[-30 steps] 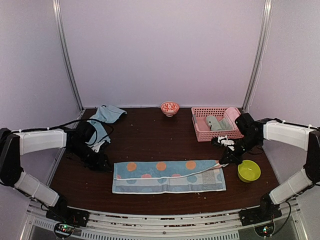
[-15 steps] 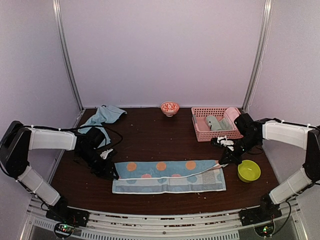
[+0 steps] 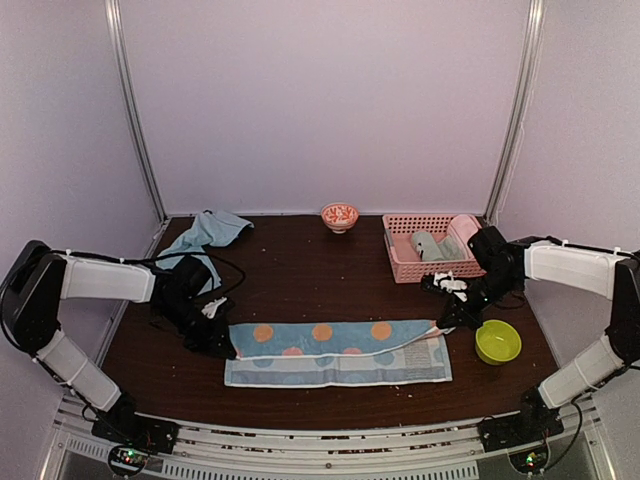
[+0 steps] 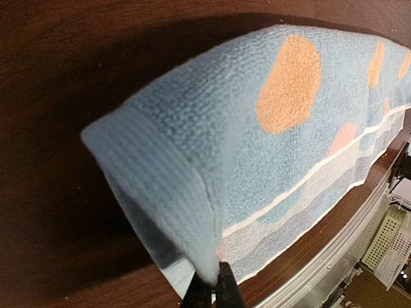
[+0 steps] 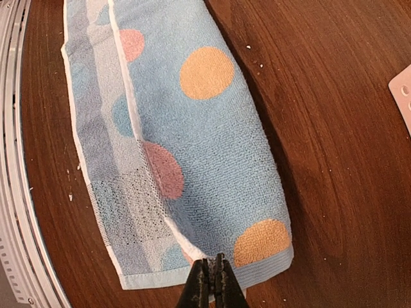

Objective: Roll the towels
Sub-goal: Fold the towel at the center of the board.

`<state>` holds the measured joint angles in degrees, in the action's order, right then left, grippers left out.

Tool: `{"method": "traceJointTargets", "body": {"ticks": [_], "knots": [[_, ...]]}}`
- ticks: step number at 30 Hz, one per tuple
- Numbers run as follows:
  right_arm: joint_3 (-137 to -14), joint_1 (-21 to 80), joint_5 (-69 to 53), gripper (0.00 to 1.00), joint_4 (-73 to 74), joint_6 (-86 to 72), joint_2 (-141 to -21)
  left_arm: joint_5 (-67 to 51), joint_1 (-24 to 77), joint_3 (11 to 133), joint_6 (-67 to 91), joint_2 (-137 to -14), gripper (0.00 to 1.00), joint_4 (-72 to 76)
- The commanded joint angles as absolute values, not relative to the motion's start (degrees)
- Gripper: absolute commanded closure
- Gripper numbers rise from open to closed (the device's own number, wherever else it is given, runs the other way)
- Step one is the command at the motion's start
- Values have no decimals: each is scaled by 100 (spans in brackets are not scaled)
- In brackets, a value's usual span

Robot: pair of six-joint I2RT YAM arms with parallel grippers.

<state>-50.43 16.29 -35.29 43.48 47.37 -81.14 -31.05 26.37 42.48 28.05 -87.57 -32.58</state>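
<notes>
Pinching the spotted towel (image 4: 270, 128) by only a sliver of its corner, your left gripper (image 4: 209, 290) could lose it if you pull. Your right gripper (image 5: 212, 282) nips the opposite end's folded edge just as thinly. Between them the towel lies folded lengthwise; uneven lifting would skew the fold and spoil the roll.

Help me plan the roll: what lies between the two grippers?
Only the spotted towel: in the top view it spans the whole stretch, its left corner pinched in the left gripper, its right corner in the right gripper.
</notes>
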Motion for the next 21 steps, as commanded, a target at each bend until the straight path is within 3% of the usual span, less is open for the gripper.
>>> {"method": "traceJointTargets", "body": {"ticks": [1,21], "knots": [[-5161,1670,-3586,100,4360,4712,-8110,-3031,2668,4341,2918,-8588,100,-3131],[-4809,1675,-3297,100,5076,5246,-6909,-2772,2659,4815,2459,-7803,100,-4948]]}}
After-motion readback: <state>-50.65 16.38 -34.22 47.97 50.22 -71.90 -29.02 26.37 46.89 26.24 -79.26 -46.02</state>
